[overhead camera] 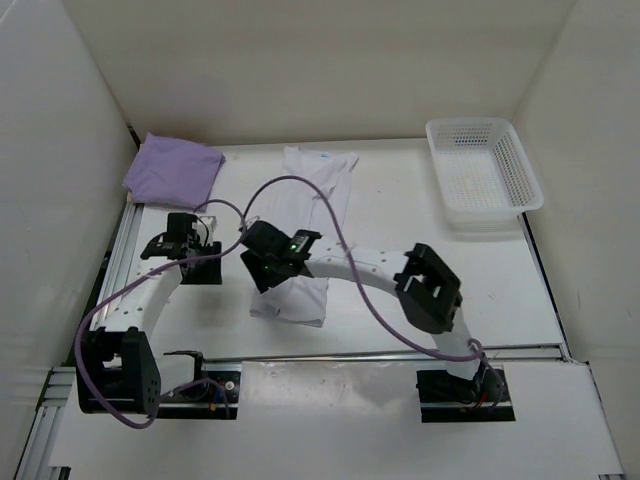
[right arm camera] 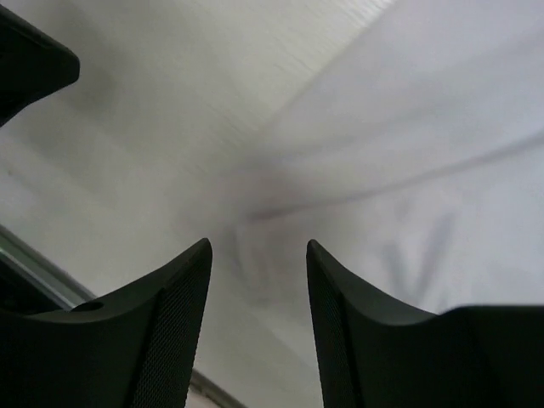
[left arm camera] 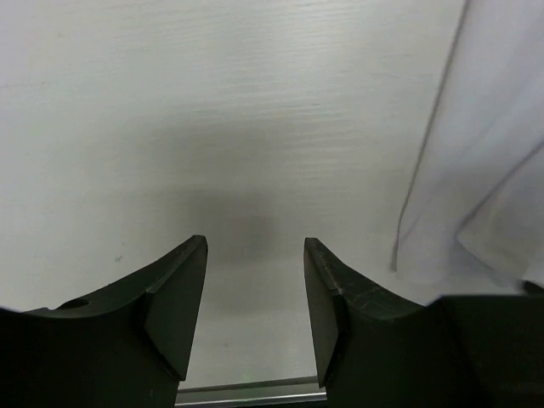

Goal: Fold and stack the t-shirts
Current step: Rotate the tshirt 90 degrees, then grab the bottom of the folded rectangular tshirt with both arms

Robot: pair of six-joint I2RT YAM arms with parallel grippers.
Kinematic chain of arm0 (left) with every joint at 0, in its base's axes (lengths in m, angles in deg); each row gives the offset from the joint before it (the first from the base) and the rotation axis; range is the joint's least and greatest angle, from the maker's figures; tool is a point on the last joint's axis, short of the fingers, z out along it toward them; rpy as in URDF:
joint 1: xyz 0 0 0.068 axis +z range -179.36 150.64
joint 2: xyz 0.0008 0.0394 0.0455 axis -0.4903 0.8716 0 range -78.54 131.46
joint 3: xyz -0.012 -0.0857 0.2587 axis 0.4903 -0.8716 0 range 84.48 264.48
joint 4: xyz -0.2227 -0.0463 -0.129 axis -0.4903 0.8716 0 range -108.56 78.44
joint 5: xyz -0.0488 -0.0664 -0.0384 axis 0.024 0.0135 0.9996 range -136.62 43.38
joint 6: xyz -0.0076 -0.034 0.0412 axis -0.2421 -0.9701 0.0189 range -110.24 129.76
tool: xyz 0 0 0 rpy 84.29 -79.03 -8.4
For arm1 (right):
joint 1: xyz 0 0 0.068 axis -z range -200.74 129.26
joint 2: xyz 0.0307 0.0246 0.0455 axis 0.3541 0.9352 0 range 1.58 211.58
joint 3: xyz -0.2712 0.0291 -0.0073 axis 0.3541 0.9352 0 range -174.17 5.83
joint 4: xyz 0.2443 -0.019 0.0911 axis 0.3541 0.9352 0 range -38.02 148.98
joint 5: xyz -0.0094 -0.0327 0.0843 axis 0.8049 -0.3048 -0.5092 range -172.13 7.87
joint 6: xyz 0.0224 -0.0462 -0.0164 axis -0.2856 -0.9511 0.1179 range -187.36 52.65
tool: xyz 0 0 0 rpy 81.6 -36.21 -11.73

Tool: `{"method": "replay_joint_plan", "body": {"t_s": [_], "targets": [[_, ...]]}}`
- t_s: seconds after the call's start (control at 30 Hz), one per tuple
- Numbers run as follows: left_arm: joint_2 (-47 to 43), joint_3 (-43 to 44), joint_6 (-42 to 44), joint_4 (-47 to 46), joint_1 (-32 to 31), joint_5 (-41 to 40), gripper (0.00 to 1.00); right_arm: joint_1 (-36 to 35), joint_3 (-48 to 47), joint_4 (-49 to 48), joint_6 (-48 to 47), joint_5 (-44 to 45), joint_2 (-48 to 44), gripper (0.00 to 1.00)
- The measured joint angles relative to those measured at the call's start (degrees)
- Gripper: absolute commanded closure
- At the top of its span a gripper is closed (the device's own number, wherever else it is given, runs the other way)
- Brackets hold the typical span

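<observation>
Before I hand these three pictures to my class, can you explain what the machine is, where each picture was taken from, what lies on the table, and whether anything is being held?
The machine is two black-and-white robot arms bolted at the near edge of a white table. The overhead picture looks down from above and behind them. The other two come from cameras on each wrist, with that arm's own dark jaws at the bottom.

On the table lie a long white cloth t-shirt in the middle, a folded lavender purple t-shirt at the far left corner, and a white perforated plastic basket at the far right.

The left gripper hangs over bare table beside the white shirt's edge. The right gripper hangs over the white shirt. Both have their jaws apart with nothing between them, so nothing is held.
</observation>
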Motion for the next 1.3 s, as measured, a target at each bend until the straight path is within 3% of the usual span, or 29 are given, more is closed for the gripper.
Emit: {"method": "replay_joint_plan", "body": {"t_s": [0.13,0.4,0.97,1.1,1.23,1.3], "targets": [[0.0,0.0,-0.28,-0.37,3.93,-1.38,0.4,-2.6,-7.06,0.92,-3.5,-0.04,8.68,0.57],[0.0,0.0,-0.17,-1.2,5.18,-2.19,0.4,-3.41,-8.85,4.07,-6.03,-0.55,12.11,0.69],[0.0,0.0,-0.17,-1.51,5.18,-2.16,0.4,-3.45,-8.81,6.56,-5.66,1.68,12.11,0.65],[0.0,0.0,-0.17,-1.51,5.18,-2.16,0.4,-3.74,-8.81,6.91,-6.01,2.19,12.11,0.78],[0.0,0.0,-0.17,-1.51,5.18,-2.16,0.4,-3.98,-8.81,7.06,-6.45,2.6,12.11,0.99],[0.0,0.0,-0.17,-1.51,5.18,-2.16,0.4,-3.98,-8.81,7.06,-6.6,2.75,12.11,0.99]]}}
